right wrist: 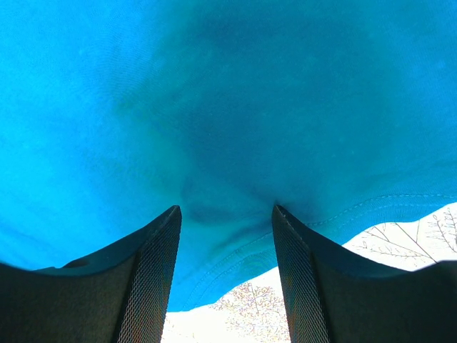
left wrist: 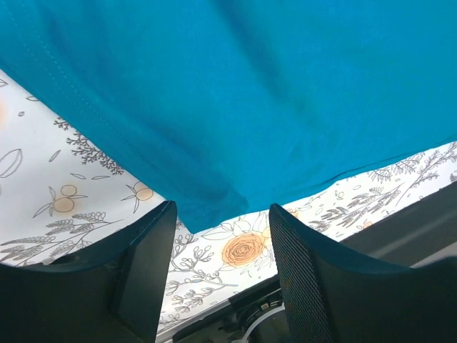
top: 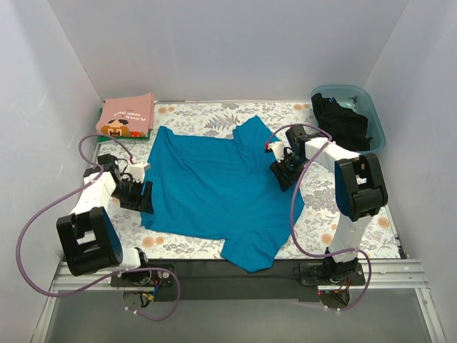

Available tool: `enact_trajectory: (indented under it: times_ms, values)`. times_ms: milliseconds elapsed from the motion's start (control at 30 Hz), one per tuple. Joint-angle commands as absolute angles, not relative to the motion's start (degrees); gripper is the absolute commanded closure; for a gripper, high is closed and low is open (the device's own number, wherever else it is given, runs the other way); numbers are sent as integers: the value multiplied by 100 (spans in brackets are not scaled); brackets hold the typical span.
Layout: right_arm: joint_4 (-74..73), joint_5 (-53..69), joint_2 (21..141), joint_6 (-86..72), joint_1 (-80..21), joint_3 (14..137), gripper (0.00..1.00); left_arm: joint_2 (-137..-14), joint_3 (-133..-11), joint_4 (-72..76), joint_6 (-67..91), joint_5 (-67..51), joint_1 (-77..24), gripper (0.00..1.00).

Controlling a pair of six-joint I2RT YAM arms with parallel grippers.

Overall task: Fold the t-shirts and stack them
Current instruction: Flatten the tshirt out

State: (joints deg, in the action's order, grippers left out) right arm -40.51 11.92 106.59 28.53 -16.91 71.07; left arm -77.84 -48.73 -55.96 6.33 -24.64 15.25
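Observation:
A teal-blue t-shirt [top: 218, 189] lies spread flat on the floral covering. My left gripper [top: 141, 197] is at its left hem and stands open. In the left wrist view the shirt's corner [left wrist: 207, 204] sits just at the tips of the left gripper [left wrist: 221, 209], with nothing pinched. My right gripper [top: 283, 168] rests on the shirt's right edge. It is open, and the hem [right wrist: 235, 250] puckers between the tips of the right gripper [right wrist: 226, 209]. A folded pink t-shirt [top: 127, 116] lies at the back left on a green one [top: 101, 116]. A black t-shirt [top: 341, 120] sits in the tub.
The translucent blue tub [top: 376, 121] stands at the back right corner. White walls close in the table on three sides. The floral covering [top: 357, 229] shows bare to the right of the shirt. A black rail [top: 214, 275] runs along the near edge.

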Motion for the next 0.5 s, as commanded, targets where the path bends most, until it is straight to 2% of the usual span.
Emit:
enact_trajectory:
  times_ms: [0, 200, 467]
  values:
    - [-4061, 1037, 10828, 2936, -1635, 7154, 39, -7839, -4957, -5722, 518, -2821, 1600, 46]
    - [-4069, 967, 10898, 2944, -1635, 7181, 39, -8191, -4755, -5336, 773, -2962, 1608, 44]
    - [-4069, 800, 10951, 3014, -1635, 7277, 39, -8332, -4386, -4878, 826, -2233, 1661, 44]
